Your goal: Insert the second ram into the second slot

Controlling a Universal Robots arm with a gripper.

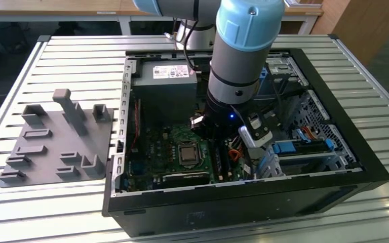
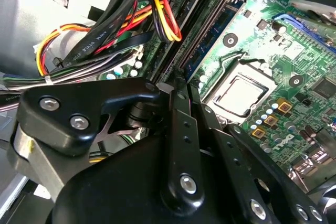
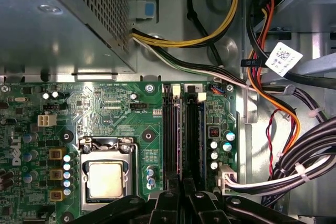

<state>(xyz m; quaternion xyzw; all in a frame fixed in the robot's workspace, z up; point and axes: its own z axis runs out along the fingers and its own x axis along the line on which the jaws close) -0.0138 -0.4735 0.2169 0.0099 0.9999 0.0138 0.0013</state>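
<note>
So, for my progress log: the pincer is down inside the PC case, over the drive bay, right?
Not quite. The pincer is down inside the PC case, but over the memory slots beside the processor socket, as the first wrist view shows.

An open black metal computer case [image 1: 374, 169] lies on the slatted metal table [image 1: 66, 55], with a grey plastic fixture plate [image 1: 46, 142] beside it on the exterior view's left. Inside, the green motherboard [image 1: 157, 147] carries a square silver processor socket [image 3: 105, 177], with long black memory slots [image 3: 181, 129] just beside it.
</note>
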